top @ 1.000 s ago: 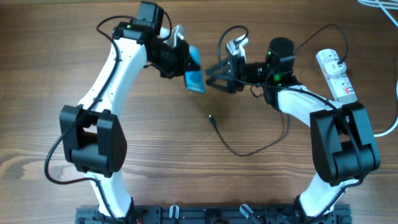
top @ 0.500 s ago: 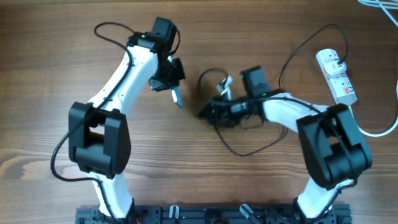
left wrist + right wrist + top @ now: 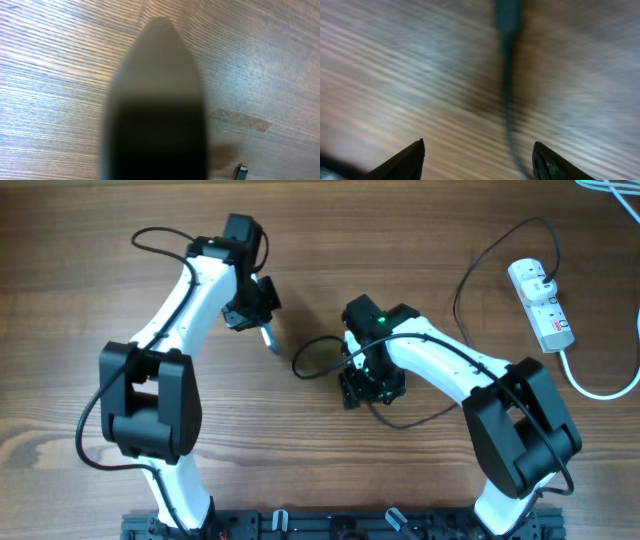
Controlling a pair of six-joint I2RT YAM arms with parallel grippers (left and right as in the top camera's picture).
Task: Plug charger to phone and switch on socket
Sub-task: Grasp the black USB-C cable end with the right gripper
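Phone (image 3: 270, 337) left of charger (image 3: 298, 362), socket (image 3: 541, 304) right

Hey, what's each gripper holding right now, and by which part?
Left gripper grips the phone by one end; the rest sticks out. Right gripper is open above the charger, holding nothing.

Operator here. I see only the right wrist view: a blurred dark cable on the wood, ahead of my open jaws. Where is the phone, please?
Observer: The left gripper holds the phone. Overhead shows it edge-on, to the left of the right gripper.
Operator: And where does this cable go?
Observer: The charger runs in a wide arc to the socket at the far right.
Operator: Is its connector tip near my jaws?
Observer: I cannot find the tip. Overhead, the charger makes a loop just left of the right gripper.
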